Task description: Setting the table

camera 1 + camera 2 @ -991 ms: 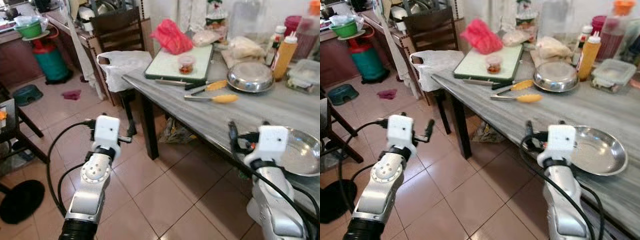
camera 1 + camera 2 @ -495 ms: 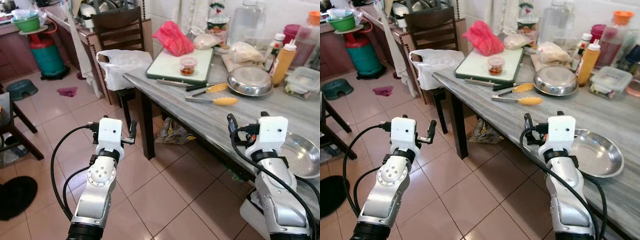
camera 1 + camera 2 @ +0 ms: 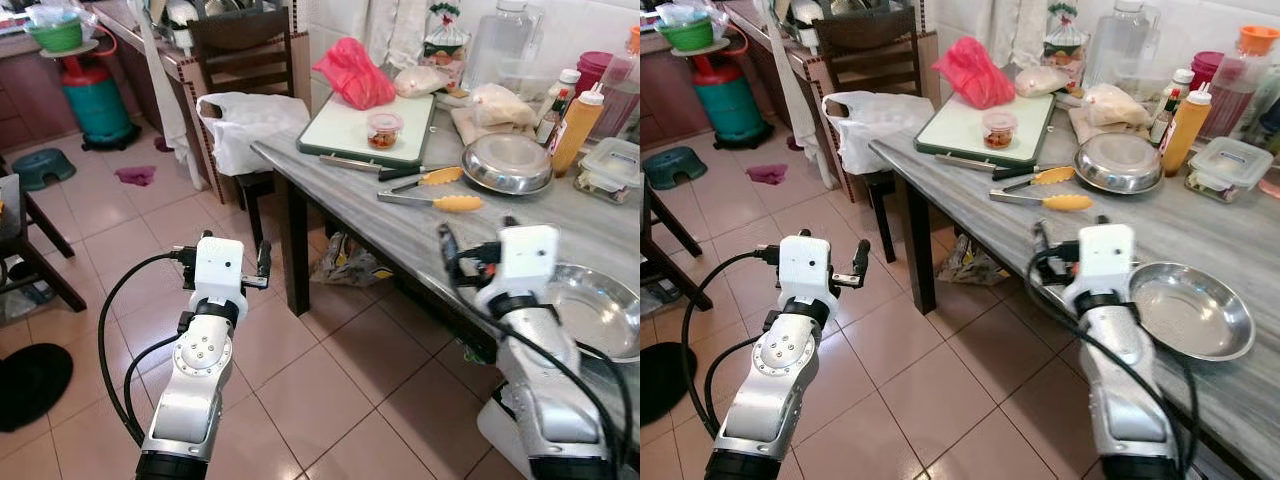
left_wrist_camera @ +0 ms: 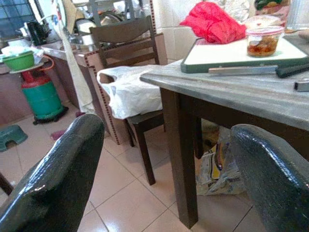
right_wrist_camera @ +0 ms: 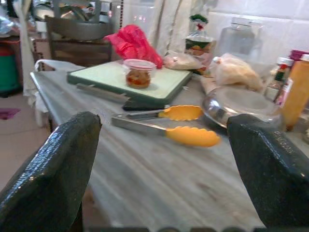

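A grey table [image 3: 960, 185] runs from the centre to the right. On it lie yellow-tipped tongs [image 3: 1040, 198], an upturned steel bowl [image 3: 1118, 163], a green cutting board [image 3: 985, 127] with a small jar [image 3: 998, 128], and a shallow steel plate [image 3: 1190, 310] near the front edge. My right gripper [image 3: 1072, 235] is open at the table's front edge, just left of the plate, facing the tongs [image 5: 166, 130]. My left gripper [image 3: 225, 250] is open over the floor, left of the table's corner leg [image 4: 181, 159].
A dark chair [image 3: 865, 50] carrying a white plastic bag [image 3: 865, 120] stands at the table's far corner. Bottles [image 3: 1177, 130], a lidded container [image 3: 1230, 165] and a red bag [image 3: 975, 72] crowd the back. A green gas cylinder [image 3: 728, 100] stands far left. Tiled floor lies open before me.
The view has shifted a little. My right gripper has moved slightly left along the table edge, away from the steel plate. The left arm holds about the same pose.
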Robot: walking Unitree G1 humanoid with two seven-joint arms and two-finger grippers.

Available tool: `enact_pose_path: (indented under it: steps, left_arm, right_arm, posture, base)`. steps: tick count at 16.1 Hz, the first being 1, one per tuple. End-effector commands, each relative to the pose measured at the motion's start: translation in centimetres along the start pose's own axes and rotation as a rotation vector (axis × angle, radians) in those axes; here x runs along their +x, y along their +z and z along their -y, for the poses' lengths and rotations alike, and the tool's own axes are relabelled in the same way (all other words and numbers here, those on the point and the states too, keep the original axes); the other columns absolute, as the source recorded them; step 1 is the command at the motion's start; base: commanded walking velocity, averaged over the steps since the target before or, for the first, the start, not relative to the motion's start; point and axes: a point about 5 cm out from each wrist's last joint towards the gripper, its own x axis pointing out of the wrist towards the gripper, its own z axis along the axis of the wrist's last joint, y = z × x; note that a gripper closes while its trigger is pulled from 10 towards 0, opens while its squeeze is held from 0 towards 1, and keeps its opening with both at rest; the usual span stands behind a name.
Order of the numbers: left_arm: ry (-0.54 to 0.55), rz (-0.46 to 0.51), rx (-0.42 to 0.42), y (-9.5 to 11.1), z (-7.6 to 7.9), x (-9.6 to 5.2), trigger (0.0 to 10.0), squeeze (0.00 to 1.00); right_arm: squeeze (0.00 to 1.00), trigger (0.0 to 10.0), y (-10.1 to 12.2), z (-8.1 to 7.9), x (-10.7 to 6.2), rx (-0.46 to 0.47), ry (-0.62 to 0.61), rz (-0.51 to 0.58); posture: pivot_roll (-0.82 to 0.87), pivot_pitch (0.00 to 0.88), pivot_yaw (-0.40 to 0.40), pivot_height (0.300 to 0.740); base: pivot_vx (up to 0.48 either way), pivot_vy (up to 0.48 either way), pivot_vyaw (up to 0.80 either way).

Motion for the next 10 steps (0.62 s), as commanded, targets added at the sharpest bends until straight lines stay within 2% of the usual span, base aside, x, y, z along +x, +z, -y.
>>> enact_pose_path:
  steps: [1, 3, 4, 6, 7, 8, 10]
  left_arm:
    - [0.045, 0.003, 0.000, 0.1, -0.9, 0.0, 10.0, 0.00]
    - [0.085, -0.009, -0.003, -0.2, -1.4, 0.2, 10.0, 0.00]
    - [0.079, 0.017, 0.010, 0.4, -1.2, 0.1, 10.0, 0.00]
    - [0.060, -0.003, -0.003, 0.0, -0.4, 0.0, 10.0, 0.00]
    - [0.018, 0.005, -0.001, 0.0, 0.6, 0.0, 10.0, 0.00]
    - [0.004, 0.000, 0.005, 0.0, 0.6, -0.1, 10.0, 0.00]
    - [-0.019, -0.033, 0.030, -1.3, 0.0, -0.6, 10.0, 0.00]
  right_arm:
    - [0.00, 10.0, 0.1, -0.6, 0.4, 0.001, 0.028, 0.008]
    - [0.00, 10.0, -0.4, -1.0, 0.5, 0.025, 0.044, -0.018]
    - [0.00, 10.0, -0.4, -1.3, 0.3, -0.006, 0.095, -0.012]
    - [0.00, 10.0, -0.7, -0.1, -0.1, -0.011, 0.061, -0.026]
    - [0.00, 10.0, -0.7, 0.9, -0.4, -0.023, 0.035, -0.017]
    - [0.00, 10.0, -0.8, 1.2, -0.5, -0.049, 0.022, -0.020]
    - [0.00, 10.0, -0.8, 2.3, -1.3, -0.041, -0.053, -0.028]
  posture:
    - [-0.04, 0.000, -0.038, 0.740]
    - [-0.02, 0.000, -0.045, 0.740]
    - [-0.03, 0.000, -0.037, 0.740]
    - [-0.06, 0.000, -0.015, 0.740]
    - [-0.08, 0.000, 0.003, 0.740]
    - [-0.10, 0.000, 0.011, 0.740]
    - [-0.10, 0.000, -0.014, 0.740]
  base:
    - [0.000, 0.000, 0.00]
    - [0.000, 0.000, 0.00]
    - [0.000, 0.000, 0.00]
    - [0.000, 0.000, 0.00]
    - [0.000, 0.000, 0.00]
    - [0.000, 0.000, 0.00]
    - [0.000, 0.000, 0.00]
